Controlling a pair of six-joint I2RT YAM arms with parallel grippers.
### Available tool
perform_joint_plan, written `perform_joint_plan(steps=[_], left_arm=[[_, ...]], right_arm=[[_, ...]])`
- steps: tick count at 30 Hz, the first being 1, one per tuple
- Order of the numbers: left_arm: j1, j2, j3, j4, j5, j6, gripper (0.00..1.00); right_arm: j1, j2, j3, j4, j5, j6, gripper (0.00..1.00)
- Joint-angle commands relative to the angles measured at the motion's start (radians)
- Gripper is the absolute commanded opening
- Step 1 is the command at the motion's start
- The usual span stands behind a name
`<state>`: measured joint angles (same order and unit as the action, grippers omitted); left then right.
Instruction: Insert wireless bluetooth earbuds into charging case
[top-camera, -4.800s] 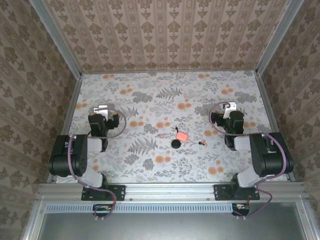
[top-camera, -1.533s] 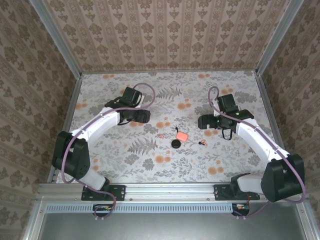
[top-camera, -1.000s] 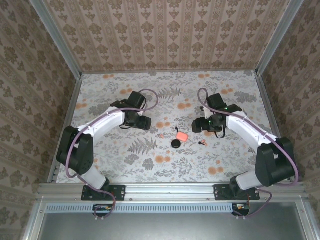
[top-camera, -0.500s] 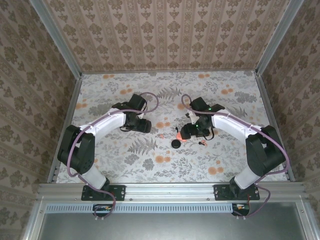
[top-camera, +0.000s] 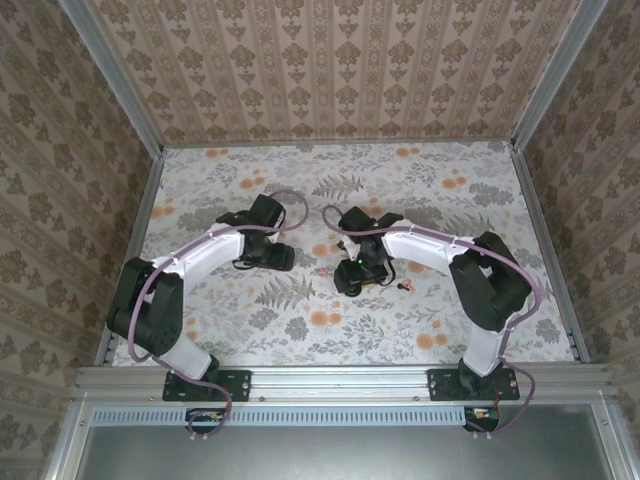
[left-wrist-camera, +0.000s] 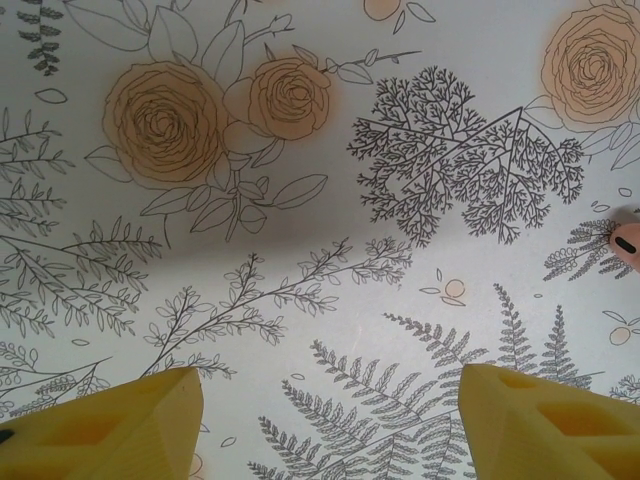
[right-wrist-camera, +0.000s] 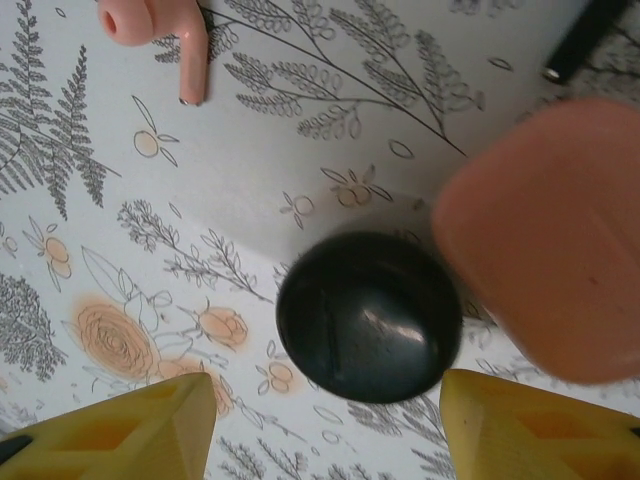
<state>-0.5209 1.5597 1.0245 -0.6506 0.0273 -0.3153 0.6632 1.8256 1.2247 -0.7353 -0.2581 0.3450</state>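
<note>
step: approach to disc | right jaws released, disc (right-wrist-camera: 368, 318) centred between them, case off-centre | left jaws released, empty | next: centre on disc, lower, clench

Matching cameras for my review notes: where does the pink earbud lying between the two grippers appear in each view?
Top external: earbud on the table, just left of the right gripper.
Left wrist: likely the pink sliver at the right edge.
Right wrist: top left, stem pointing down.
Shared landmark: fern print beside it.
</note>
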Motion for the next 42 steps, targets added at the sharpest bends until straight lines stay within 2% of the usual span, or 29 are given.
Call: perform_joint_plan(steps=[1, 9, 23, 34, 42], left_arm=[[0.013, -0.043, -0.020, -0.003, -0.001, -0.016, 0.69], [0.033, -0.070, -0.038, -0.004, 0.007, -0.006, 0.69], [0.038, -0.077, -0.047, -0.004, 0.005, -0.008, 0.69], [0.038, -0.081, -0.052, 0.000, 0.001, -0.008, 0.69], [0.034, -0.119, -0.088, 0.090, 0.041, -0.009, 0.68]], right_arm=[[0.020, 0.039, 0.051, -0.048, 0.056, 0.014, 0.63], [0.042, 0.103, 0.096, -0.081, 0.168, 0.009, 0.65], [0.068, 0.156, 0.113, -0.081, 0.195, 0.002, 0.65], [0.073, 0.141, 0.105, -0.066, 0.218, 0.001, 0.50], [0.070, 0.010, 0.025, 0.051, 0.215, 0.029, 0.47]])
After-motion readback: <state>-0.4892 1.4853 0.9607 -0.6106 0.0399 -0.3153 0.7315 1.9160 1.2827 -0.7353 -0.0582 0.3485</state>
